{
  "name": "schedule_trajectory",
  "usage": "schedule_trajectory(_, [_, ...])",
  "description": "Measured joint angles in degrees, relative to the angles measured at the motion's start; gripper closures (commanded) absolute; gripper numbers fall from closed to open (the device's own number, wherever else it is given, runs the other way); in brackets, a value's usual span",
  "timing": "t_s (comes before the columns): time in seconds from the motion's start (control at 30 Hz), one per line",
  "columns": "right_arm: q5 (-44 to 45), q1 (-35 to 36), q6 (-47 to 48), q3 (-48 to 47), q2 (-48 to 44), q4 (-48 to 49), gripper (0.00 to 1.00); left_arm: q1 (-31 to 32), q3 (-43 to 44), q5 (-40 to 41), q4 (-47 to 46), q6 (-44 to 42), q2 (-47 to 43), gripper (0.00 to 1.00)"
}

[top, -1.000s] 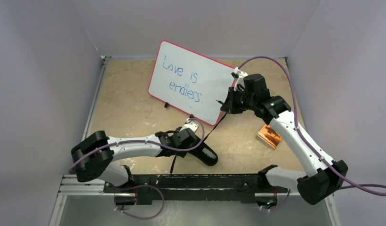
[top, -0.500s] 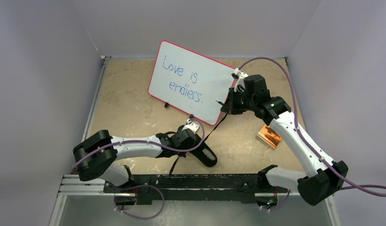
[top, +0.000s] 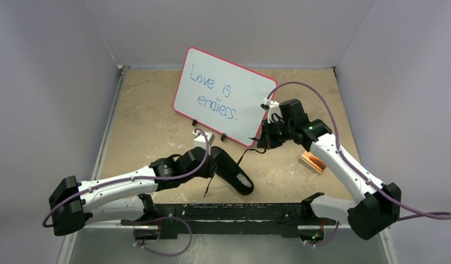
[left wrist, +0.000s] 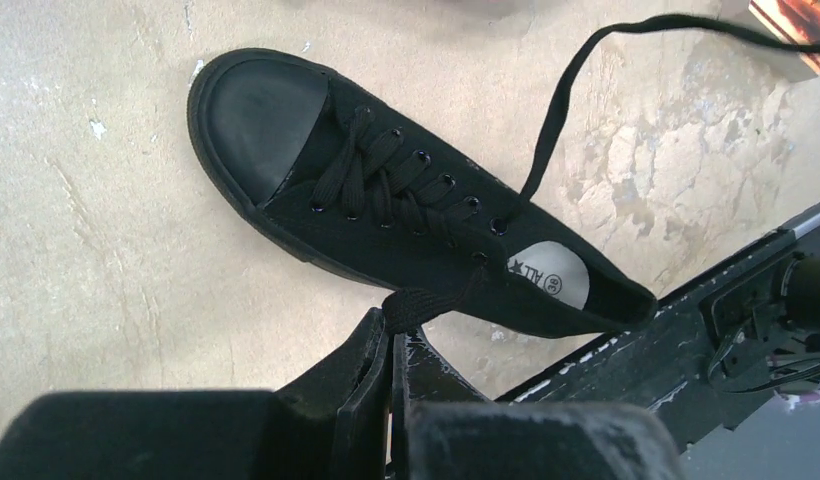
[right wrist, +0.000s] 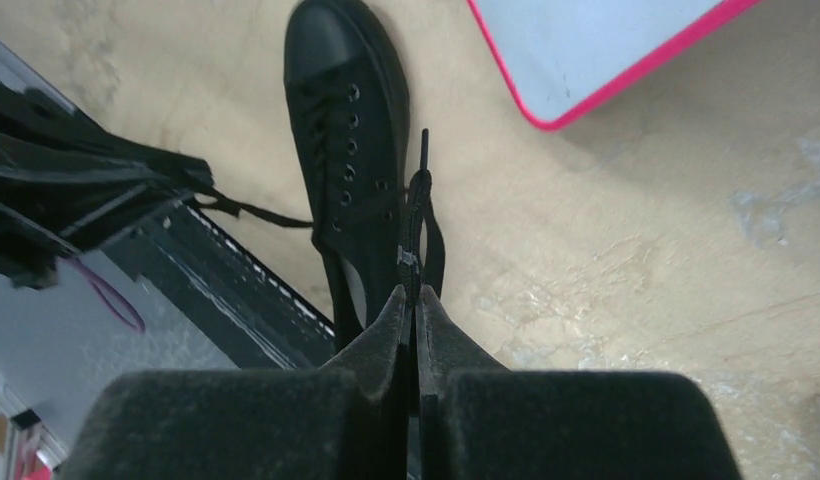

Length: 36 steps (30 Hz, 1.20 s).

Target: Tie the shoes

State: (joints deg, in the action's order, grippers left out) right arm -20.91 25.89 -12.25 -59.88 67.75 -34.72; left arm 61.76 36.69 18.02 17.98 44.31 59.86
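A small black sneaker (top: 232,172) lies on the tan tabletop near the front rail, toe (left wrist: 256,115) toward the whiteboard. My left gripper (left wrist: 396,322) is shut on one black lace (left wrist: 426,300) right beside the shoe's near side; in the top view the left gripper (top: 211,166) sits just left of the shoe. My right gripper (right wrist: 414,292) is shut on the other lace (right wrist: 418,225), which runs from the top eyelets (left wrist: 498,226) up and right (top: 251,153) with some slack. From above, the right gripper (top: 265,138) hangs by the whiteboard's lower corner.
A white board with a pink rim (top: 223,96) reading "Love is endless" stands tilted behind the shoe. An orange block (top: 313,161) lies to the right of the shoe. The black front rail (top: 223,212) runs just below the shoe. Walls close in both sides.
The left gripper closed on a lace and the left arm drew back to the left, uncovering the shoe. The right gripper came down toward the shoe, slackening its lace.
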Motion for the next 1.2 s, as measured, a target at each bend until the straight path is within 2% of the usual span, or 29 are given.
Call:
schedule_trajectory(0.33, [-1.03,6.58,0.22,7.13,5.9,0.22,1.0,-0.15,0.04,1.86,0.09,3.19,-0.15,1.0])
schedule_trajectory(0.73, [-0.72,9.42,-12.37,17.25,11.61,10.6,1.0,-0.7,0.17,3.63,-1.6,5.77,0.52,1.0])
schedule_trajectory(1.07, [-8.39,11.98,-27.96,19.1,12.87,27.85,1.0,-8.63,0.39,0.39,-1.36,4.76,-0.83,1.0])
schedule_trajectory(1.13, [-9.09,12.31,-28.72,18.45,12.83,27.58,1.0,-9.07,0.5,-0.63,-1.46,4.04,-1.07,1.0])
schedule_trajectory(1.2, [-8.35,12.46,-28.02,15.58,12.72,23.34,1.0,-9.22,0.59,-2.67,-2.19,2.8,-0.9,1.0])
